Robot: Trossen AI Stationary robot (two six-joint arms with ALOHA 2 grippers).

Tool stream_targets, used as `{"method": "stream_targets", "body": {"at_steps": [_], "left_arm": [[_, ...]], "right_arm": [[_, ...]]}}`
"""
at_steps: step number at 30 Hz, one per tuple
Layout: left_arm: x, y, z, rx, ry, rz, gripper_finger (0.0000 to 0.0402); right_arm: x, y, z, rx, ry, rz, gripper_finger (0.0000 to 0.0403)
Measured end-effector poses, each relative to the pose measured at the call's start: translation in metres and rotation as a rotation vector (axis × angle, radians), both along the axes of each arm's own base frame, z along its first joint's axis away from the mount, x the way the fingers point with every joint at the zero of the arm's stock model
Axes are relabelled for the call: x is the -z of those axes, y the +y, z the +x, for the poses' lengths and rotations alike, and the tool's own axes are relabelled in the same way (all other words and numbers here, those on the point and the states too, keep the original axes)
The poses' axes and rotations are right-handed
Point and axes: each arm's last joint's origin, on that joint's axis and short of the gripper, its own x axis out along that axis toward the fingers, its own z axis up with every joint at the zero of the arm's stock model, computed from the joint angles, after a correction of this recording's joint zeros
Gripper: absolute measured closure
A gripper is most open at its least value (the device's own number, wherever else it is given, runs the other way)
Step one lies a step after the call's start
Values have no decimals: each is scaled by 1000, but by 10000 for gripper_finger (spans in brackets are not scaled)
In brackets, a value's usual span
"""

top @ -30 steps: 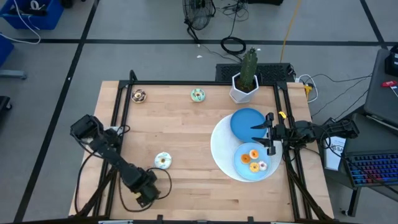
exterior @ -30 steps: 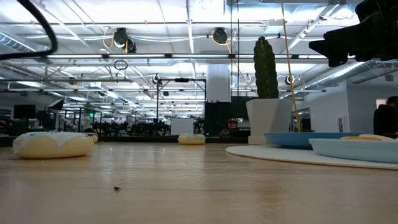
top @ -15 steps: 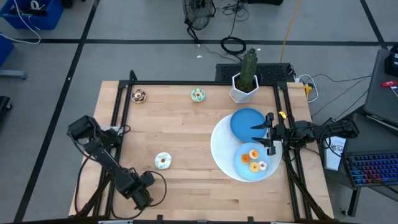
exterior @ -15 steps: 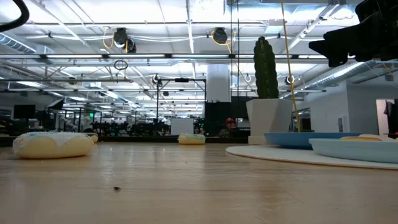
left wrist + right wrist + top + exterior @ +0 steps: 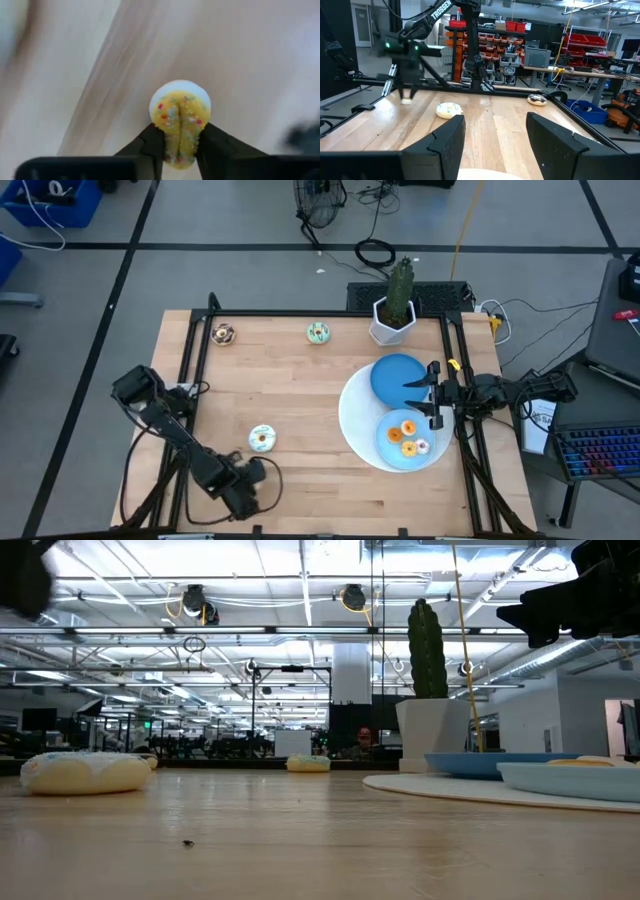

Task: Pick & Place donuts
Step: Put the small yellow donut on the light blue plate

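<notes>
A yellow-iced donut (image 5: 180, 120) flecked with sprinkles sits squeezed between the two dark fingers (image 5: 145, 147) of the left gripper (image 5: 252, 472), which hangs at the table's (image 5: 300, 500) near edge, toward its left corner, with wood grain blurred beneath it. In the right wrist view the same arm shows across the table, white "TROSSEN" lettering readable along its upper link, a pale donut in its fingers above the wood.

A white-iced donut (image 5: 262, 438) lies on the bare wood just beside that gripper, inward from the near-left corner. A chocolate donut (image 5: 224, 334) rests at the far-left corner, and a green-iced donut (image 5: 318, 333) sits along the far edge, left of a white pot holding a cactus (image 5: 399, 290).

On the right side of the table a large white disc (image 5: 352, 415) carries two blue plates: the far plate (image 5: 390, 375) is bare, the near plate (image 5: 383, 442) holds four donuts (image 5: 407, 438), iced orange and white.

The right gripper (image 5: 427, 397) hangs above the gap between the two plates, its fingers set moderately apart with nothing between them. No other writing is legible on the table; the red bins and shelving in the room behind carry none that can be read.
</notes>
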Motion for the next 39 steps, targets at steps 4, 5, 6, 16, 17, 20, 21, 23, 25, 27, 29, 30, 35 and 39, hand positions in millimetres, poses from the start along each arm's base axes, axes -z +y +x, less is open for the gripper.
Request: {"method": "stream_targets", "body": {"at_steps": [4,5,6,16,17,20,21,23,25,27,29,30,35,39], "left_arm": [[-18,3,35,99,-304,82,337],[-23,5,43,121,-375,121,340],[-27,9,52,137,-442,162,343],[-52,78,119,214,-727,612,336],[-54,87,124,205,-733,641,335],[-55,114,139,180,-738,704,335],[-54,122,143,171,-741,717,335],[-50,137,150,159,-732,741,335],[-46,149,160,155,-761,747,335],[-38,159,169,178,-781,756,335],[-28,167,178,222,-813,776,335],[-23,171,182,244,-820,803,335],[-3,188,198,338,-853,994,334],[3,203,203,387,-835,1110,334]], "right_arm": [[0,0,0,0,0,0,204],[0,0,0,0,0,0,204],[0,0,0,0,0,0,204],[0,0,0,0,0,0,204],[0,0,0,0,0,0,204],[0,0,0,0,0,0,204],[0,0,0,0,0,0,204],[0,0,0,0,0,0,204],[0,0,0,0,-1,0,204],[-1,0,0,0,-7,1,204],[-1,0,0,0,-7,1,204],[-1,0,0,0,-6,1,204],[-1,0,0,0,-8,1,204],[-1,0,0,-3,-12,37,204]]}}
